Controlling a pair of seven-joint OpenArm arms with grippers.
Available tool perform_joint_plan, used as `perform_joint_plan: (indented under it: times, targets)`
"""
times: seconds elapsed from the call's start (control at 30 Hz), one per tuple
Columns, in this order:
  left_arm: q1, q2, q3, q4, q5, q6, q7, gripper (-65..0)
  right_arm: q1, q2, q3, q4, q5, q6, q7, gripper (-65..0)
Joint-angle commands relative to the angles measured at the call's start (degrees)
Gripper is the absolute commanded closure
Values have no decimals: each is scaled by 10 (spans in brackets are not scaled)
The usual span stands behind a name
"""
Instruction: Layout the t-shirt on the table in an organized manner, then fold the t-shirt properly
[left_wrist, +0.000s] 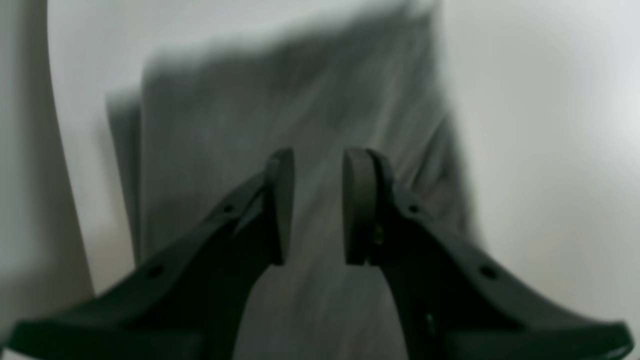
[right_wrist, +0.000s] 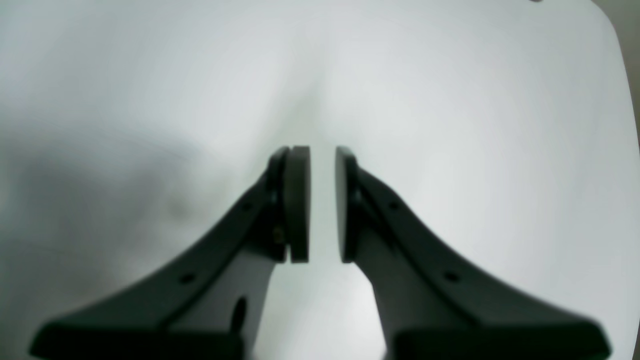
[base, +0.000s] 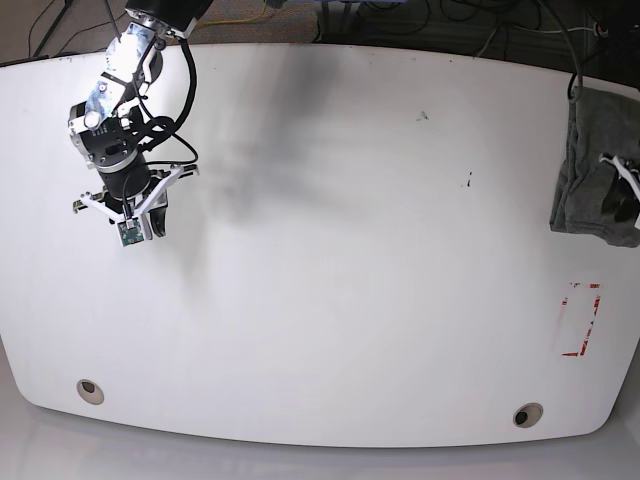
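Note:
The dark grey t-shirt (base: 585, 170) lies folded into a compact stack at the far right edge of the white table (base: 350, 250). In the left wrist view the t-shirt (left_wrist: 300, 100) is blurred and fills the middle. My left gripper (left_wrist: 318, 165) hovers over it, open and empty. In the base view only a small part of it (base: 622, 188) shows at the right edge. My right gripper (right_wrist: 322, 160) is narrowly open and empty above the bare table (right_wrist: 450, 100). In the base view it (base: 130, 218) is at the far left, well away from the shirt.
Two round grommet holes (base: 89, 390) (base: 527, 414) sit near the front edge. Red tape marks (base: 582, 320) lie in front of the shirt. Small black specks (base: 468, 182) dot the middle. Cables run behind the table's back edge (base: 400, 25).

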Motion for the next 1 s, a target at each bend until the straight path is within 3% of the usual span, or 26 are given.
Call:
perform_joint_plan:
  times: [0.0,0.17,0.27,0.4,0.43,0.57,0.73,0.97]
  targets:
    - [-17,4,-8,59,-14,-1,-5,-151,10,7,2,9,3,-1,26,-81]
    - [-32,72,-8,150,22,57,-6,-151,6,7,1,-26,0,-1,104,-82]
    - [-34,145,-6,204,91,92,-25,-151,-6,7,2,-79,-19,-1,185,-82]
    - [-34,234,-6,238,178,95,-70,-151,-24,9,3,-137,-31,-1,297,-81]
    - [-31,268,-7,244,209,95,-93,-151,-32,9,5,-158,-35,-1,345,-81]
    - [-6,343,-8,248,272,86,-174,-151,-61,11,5,-206,-35,-8,437,-81]
    - [54,392,9,254,309,84,-269,-151,-107,25,6,-216,-29,-34,496,-81]
    - [140,398,32,290,312,98,-307,-146,-176,21,6,-168,-6,-35,499,-81]
